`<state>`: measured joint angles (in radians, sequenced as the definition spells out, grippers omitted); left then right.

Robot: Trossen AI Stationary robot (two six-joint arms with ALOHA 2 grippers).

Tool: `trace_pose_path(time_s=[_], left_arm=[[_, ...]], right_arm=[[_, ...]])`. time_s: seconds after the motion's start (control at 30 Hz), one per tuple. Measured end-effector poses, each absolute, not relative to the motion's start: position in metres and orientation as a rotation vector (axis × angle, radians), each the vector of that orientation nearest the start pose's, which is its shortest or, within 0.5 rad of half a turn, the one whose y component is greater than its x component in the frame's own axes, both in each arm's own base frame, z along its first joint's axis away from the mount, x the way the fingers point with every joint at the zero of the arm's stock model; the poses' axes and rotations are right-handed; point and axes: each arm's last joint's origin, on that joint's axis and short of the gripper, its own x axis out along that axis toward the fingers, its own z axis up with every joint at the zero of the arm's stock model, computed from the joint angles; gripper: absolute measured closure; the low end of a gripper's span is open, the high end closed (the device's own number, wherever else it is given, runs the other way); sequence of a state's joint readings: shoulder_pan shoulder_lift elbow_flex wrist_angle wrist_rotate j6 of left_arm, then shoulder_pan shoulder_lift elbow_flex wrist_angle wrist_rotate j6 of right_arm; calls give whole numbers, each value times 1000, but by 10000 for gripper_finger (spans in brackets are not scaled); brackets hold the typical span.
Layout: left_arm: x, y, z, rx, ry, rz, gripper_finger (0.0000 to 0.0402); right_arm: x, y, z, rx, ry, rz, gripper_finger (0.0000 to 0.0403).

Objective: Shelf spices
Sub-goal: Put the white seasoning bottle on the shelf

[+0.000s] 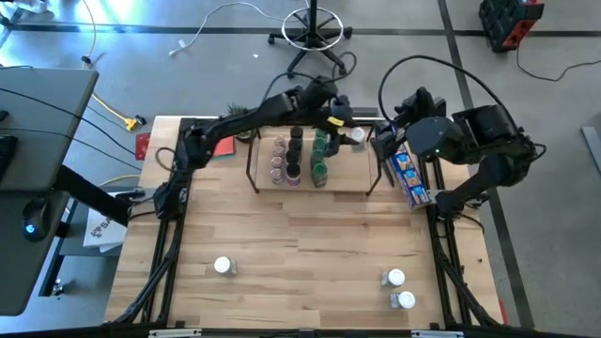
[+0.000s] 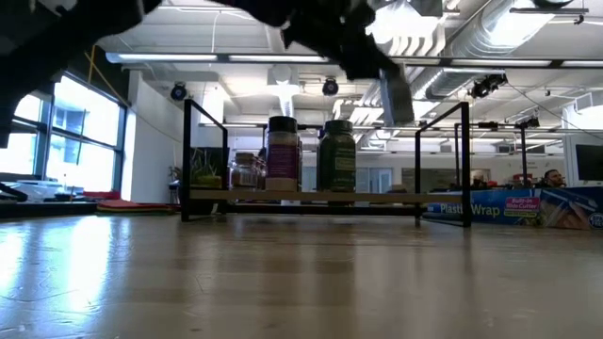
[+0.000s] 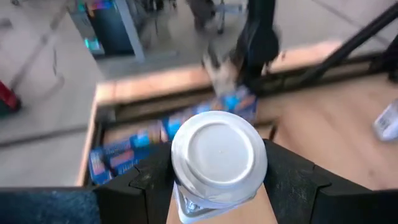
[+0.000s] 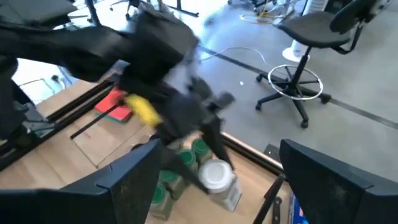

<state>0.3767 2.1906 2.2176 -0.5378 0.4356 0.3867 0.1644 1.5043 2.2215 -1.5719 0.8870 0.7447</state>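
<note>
Left arm: we see it stretched from the table's left edge toward two o'clock, its wrist over the shelf.
Left gripper: we see it clenched on a white-lidded jar above the shelf's right end.
Right arm: we see it folded at the table's three o'clock side, elbow out past the edge.
Right gripper: we see it released and empty, jaws wide, just beside the shelf's right end, facing the held jar.
Shelved jars: we count several standing in rows on the board, some green-lidded.
Loose jars: one at seven o'clock, two at five o'clock.
Blue packet: lying beside the shelf at three o'clock.
</note>
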Motion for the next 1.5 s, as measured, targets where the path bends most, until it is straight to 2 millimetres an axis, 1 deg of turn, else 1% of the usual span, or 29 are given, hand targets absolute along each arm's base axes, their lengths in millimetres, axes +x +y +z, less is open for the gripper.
trace_pose_path(time_s=[0.1,0.17,0.27,0.37,0.47,0.6,0.73,0.77,0.9,1.1,1.3,1.5], left_arm=[[478,189,305,153,524,-141,205],[481,197,290,140,548,-134,205],[482,206,282,154,553,-129,205],[483,210,271,198,577,-147,205],[486,211,261,252,596,-166,205],[488,211,258,262,585,-173,195],[492,212,244,268,605,-185,190],[493,212,242,272,605,-186,190],[493,213,244,302,589,-186,189],[493,212,243,298,606,-187,188],[494,214,244,326,603,-134,186],[492,222,243,302,601,-113,175]], right_arm=[[206,12,507,245,469,-882,84],[206,12,507,241,472,-879,84],[206,12,508,235,474,-878,84],[205,12,508,235,473,-879,84],[205,12,508,250,466,-883,84],[205,12,508,265,456,-890,84],[205,12,508,275,453,-890,84],[205,12,508,280,453,-890,84],[205,12,508,292,448,-892,84],[205,12,508,311,441,-896,84],[205,12,508,319,437,-897,84],[205,9,508,321,436,-908,84]])
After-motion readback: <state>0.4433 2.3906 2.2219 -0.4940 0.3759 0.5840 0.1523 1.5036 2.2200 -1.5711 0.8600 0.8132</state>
